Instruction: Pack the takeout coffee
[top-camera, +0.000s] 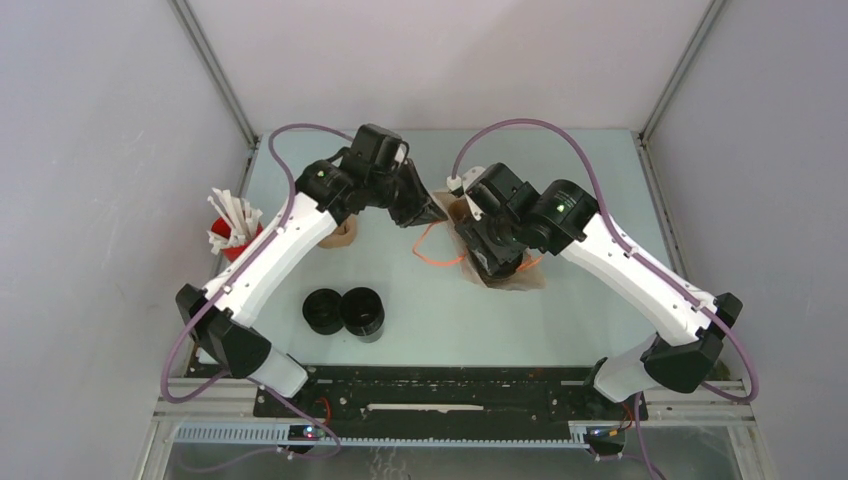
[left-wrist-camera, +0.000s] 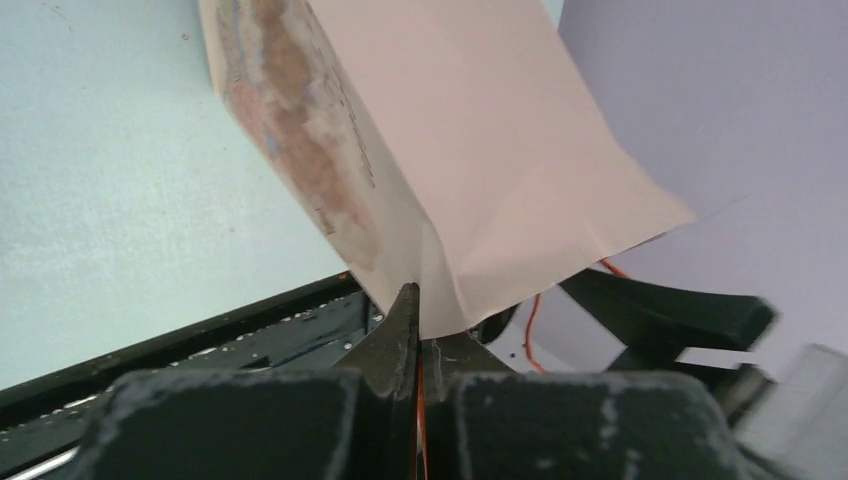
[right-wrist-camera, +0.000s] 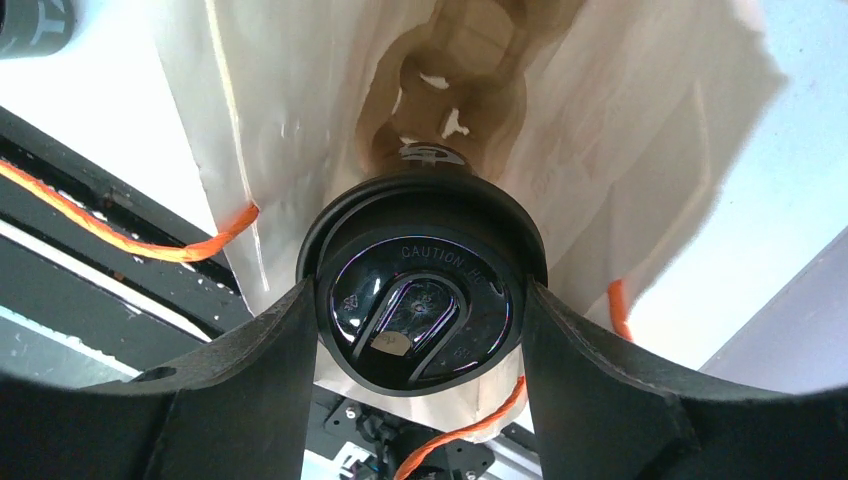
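Observation:
My right gripper (right-wrist-camera: 420, 335) is shut on a takeout coffee (right-wrist-camera: 420, 290), a black cup with a round black lid, with a finger on each side of the lid. The cup hangs in the mouth of a beige paper bag (right-wrist-camera: 620, 150). Brown moulded pulp (right-wrist-camera: 470, 60) shows deep inside the bag. My left gripper (left-wrist-camera: 420, 300) is shut on the bag's (left-wrist-camera: 480, 150) rim, with an orange handle string caught between its jaws. From above, the left gripper (top-camera: 420, 205) and right gripper (top-camera: 495, 255) meet at the bag (top-camera: 525, 278). Two more black cups (top-camera: 322, 310) (top-camera: 362, 312) stand on the near left.
A red cup with white sticks (top-camera: 235, 235) stands at the left wall. A brown pulp piece (top-camera: 342, 235) lies partly under the left arm. An orange handle loop (top-camera: 435, 245) trails left of the bag. A black rail (top-camera: 450, 385) runs along the near edge.

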